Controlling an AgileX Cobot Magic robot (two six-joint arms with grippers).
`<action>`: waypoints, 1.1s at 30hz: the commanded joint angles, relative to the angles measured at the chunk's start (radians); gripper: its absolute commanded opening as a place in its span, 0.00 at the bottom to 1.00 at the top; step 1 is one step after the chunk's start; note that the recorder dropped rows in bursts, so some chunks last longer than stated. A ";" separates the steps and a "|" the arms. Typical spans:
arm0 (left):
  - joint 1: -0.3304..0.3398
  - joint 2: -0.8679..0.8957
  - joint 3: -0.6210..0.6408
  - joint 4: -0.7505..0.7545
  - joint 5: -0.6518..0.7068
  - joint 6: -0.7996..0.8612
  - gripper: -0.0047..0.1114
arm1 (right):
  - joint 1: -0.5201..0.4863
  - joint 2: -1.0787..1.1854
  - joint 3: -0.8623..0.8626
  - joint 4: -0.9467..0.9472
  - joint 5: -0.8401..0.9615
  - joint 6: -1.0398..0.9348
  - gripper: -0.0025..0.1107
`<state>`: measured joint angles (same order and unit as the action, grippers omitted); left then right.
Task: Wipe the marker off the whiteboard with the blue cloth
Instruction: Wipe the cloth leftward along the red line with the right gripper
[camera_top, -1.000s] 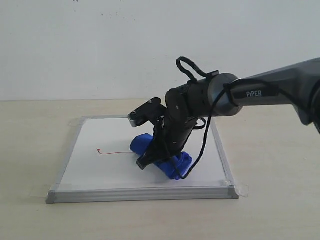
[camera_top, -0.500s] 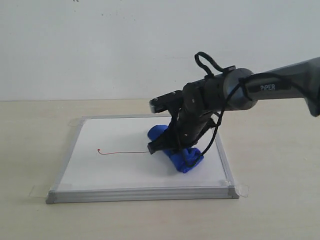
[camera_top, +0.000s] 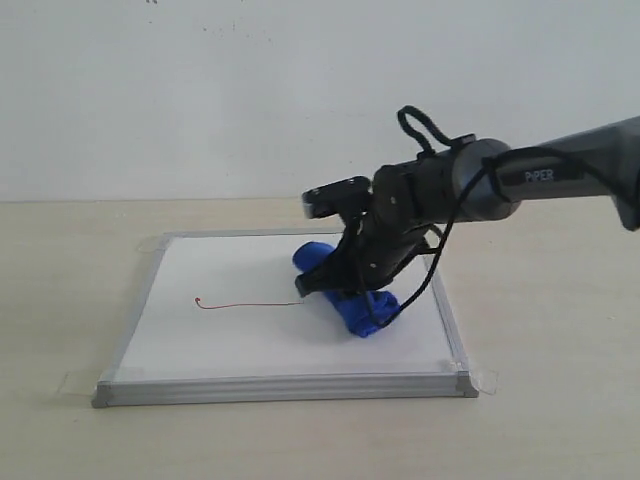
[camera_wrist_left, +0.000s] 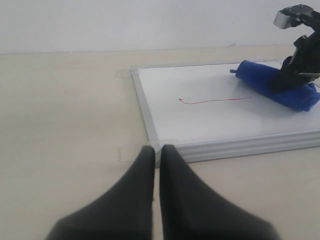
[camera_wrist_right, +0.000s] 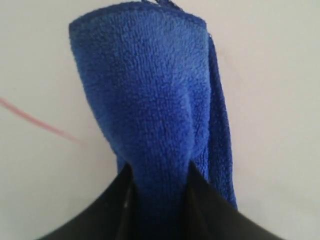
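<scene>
The whiteboard (camera_top: 230, 340) lies flat on the table. A thin red marker line (camera_top: 250, 304) with a tiny loop at its left end runs across the board's middle. The blue cloth (camera_top: 362, 314) rests on the board at the line's right end, with my right gripper (camera_top: 330, 285) shut on it. In the right wrist view the cloth (camera_wrist_right: 150, 90) bulges out between the fingers of that gripper (camera_wrist_right: 160, 172), and the line (camera_wrist_right: 35, 120) ends just beside it. My left gripper (camera_wrist_left: 156, 150) is shut and holds nothing, hovering over the table short of the board's corner (camera_wrist_left: 155, 145).
The board sits on a pale wooden table (camera_top: 60, 280) before a white wall. Clear tape tabs (camera_top: 484, 380) hold its corners. A black cable loops off the right arm (camera_top: 540, 180) above the board's right side.
My right gripper has dragged the cloth to the right along the board, uncovering more of the red line. Its wrist has risen slightly. The left gripper shows no earlier frame.
</scene>
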<state>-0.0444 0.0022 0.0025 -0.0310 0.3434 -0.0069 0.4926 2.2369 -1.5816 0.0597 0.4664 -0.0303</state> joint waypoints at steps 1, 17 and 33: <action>0.000 -0.002 -0.002 -0.010 -0.006 0.001 0.07 | -0.026 0.009 0.012 -0.022 0.009 0.056 0.02; 0.000 -0.002 -0.002 -0.010 -0.006 0.001 0.07 | 0.071 0.009 -0.193 -0.180 0.292 0.009 0.02; 0.000 -0.002 -0.002 -0.010 -0.006 0.001 0.07 | 0.059 0.145 -0.246 -0.060 0.260 -0.014 0.02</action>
<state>-0.0444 0.0022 0.0025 -0.0310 0.3434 -0.0069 0.5385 2.3496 -1.8299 -0.0791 0.7308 0.0000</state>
